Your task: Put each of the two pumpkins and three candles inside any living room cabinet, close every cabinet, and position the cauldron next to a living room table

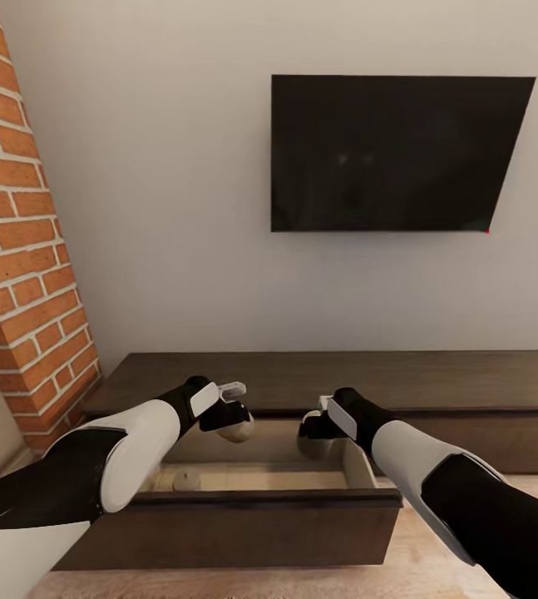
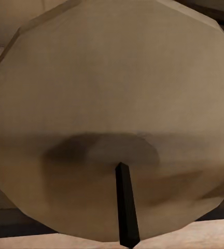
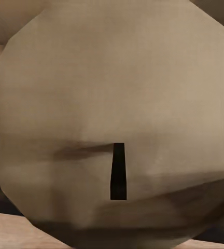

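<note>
At the far left of the head view a brick column (image 1: pixel 19 249) runs down the edge, pale wall beside it. Low across the frame sits the cabinet (image 1: pixel 335 378), dark brown, its drawer (image 1: pixel 260 499) pulled out toward the camera at bottom centre. Inside, lower left of the drawer floor, one candle (image 1: pixel 187 480) lies small and pale. Just above it the left gripper (image 1: pixel 234 420) hangs over the open drawer, pinching a second candle (image 1: pixel 237 430); the left wrist view has that tan top and dark wick (image 2: pixel 125 205) right up close. Right of centre, the right gripper (image 1: pixel 314 426) is clamped on a third candle (image 1: pixel 313 443), over the drawer's right end. Upper right, a black television (image 1: pixel 393 154) on the wall.
</note>
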You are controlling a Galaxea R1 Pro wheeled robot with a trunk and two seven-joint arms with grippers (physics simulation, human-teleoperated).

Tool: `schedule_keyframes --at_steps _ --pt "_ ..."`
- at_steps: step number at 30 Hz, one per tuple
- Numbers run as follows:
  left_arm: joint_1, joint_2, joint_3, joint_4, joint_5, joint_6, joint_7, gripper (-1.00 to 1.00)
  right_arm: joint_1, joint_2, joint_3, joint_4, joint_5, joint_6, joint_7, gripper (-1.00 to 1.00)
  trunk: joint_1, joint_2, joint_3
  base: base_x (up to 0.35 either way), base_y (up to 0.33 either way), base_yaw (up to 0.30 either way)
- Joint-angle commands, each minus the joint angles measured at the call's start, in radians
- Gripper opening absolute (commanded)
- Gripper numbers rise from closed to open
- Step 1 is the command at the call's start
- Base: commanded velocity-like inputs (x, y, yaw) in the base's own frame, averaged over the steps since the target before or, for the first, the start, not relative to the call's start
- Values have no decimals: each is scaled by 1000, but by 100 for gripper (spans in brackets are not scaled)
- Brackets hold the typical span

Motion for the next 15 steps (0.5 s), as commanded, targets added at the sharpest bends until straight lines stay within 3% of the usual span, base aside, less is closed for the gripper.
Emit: schedule_keyframes --at_steps 1,8,15 --pt "-2 0 1 1 11 1 7 -100 -1 0 5 -2 -11 4 -8 -100 0 -1 -3 0 0 112" --pt "-1 0 1 1 10 2 7 -100 -1 -1 5 -2 -11 4 -8 -100 15 -29 -25 0 0 88" --pt "-1 0 1 1 10 2 7 -100 -1 -1 5 -2 -12 5 -8 -100 42 -78 -58 0 0 -15"
